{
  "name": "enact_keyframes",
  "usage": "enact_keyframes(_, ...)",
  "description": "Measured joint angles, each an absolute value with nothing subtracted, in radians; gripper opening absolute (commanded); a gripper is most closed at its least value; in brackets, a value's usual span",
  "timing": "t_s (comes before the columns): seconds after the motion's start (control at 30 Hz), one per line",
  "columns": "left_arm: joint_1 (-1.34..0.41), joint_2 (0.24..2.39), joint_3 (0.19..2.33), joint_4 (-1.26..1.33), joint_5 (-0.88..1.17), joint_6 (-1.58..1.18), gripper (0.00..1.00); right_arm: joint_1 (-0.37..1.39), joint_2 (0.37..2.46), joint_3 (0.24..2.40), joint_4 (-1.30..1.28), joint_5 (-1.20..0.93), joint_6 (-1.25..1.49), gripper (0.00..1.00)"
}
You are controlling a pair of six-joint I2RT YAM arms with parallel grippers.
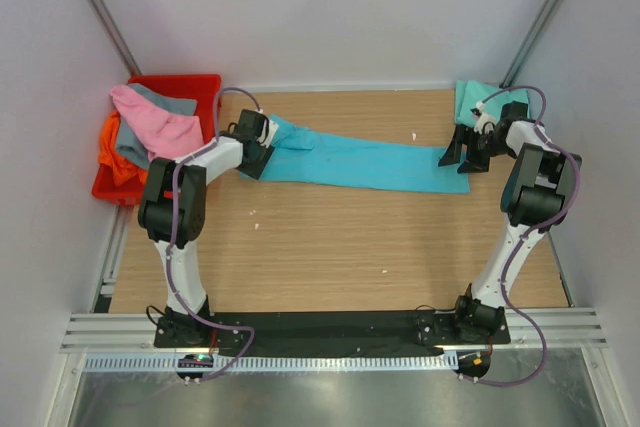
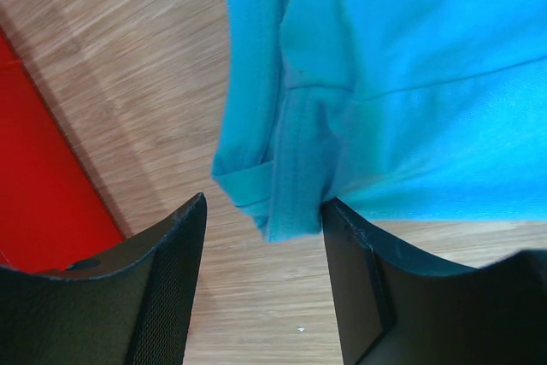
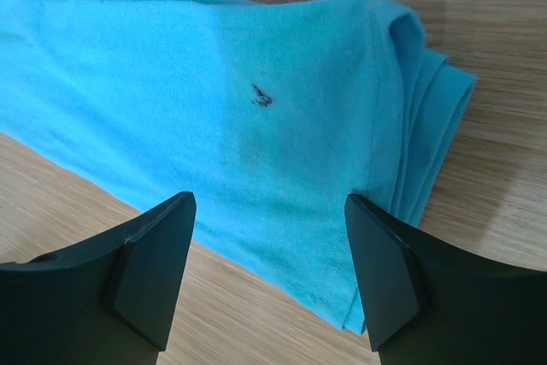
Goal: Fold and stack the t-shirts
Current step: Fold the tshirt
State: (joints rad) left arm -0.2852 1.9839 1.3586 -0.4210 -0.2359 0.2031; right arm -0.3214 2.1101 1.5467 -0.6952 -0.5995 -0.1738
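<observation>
- Left gripper (image 2: pixel 265 207): closest to the left wrist lens. Its jaws stood spread and pinched nothing, with a folded hem corner of the turquoise-blue t-shirt (image 2: pixel 410 83) lying between them on the wooden table (image 2: pixel 128 66).
- Right gripper (image 3: pixel 269 203): its jaws were likewise spread wide and held nothing. It was poised over the opposite end of the same shirt, where a sleeve seam and layered edges showed.
- Turquoise-blue t-shirt, position: it lay stretched in a long band across the far half of the table, from left gripper to right gripper. One small dark mark (image 3: pixel 261 97) showed on the cloth near the right end.
- Mint-teal t-shirt (image 1: pixel 475 97): lay at the far right corner of the table, just behind the right gripper.
- Red crate (image 1: pixel 195 82): stood at the far left corner, near the left gripper.
- Pink t-shirt (image 1: pixel 160 125): lay topmost in the crate.
- Grey t-shirt (image 1: pixel 172 102): lay partly under the pink one.
- Orange t-shirt (image 1: pixel 118 152): hung over the crate's left side.
</observation>
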Motion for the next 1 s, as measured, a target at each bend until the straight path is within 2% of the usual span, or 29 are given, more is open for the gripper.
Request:
enact_keyframes(0.27, -0.269, 1.888, 1.377, -0.493, -0.150, 0.179, 0.58, -0.323, 2.050, 1.481, -0.673, -0.597, -0.181, 0.80)
enact_keyframes(0.47, -0.269, 1.882, 1.577, -0.512, -0.084, 0.164, 0.58, -0.315, 1.984, 1.475, -0.673, -0.627, -0.157, 0.81)
enact_keyframes(0.77, -0.281, 2.043, 1.671, -0.534, 0.045, 0.156, 0.58, -0.232, 1.934, 1.462, -0.628, -0.664, -0.124, 0.81)
enact_keyframes(1.0, -0.312, 2.138, 1.708, -0.568, 0.054, 0.157, 0.58, -0.205, 1.951, 1.441, -0.618, -0.665, -0.113, 0.81)
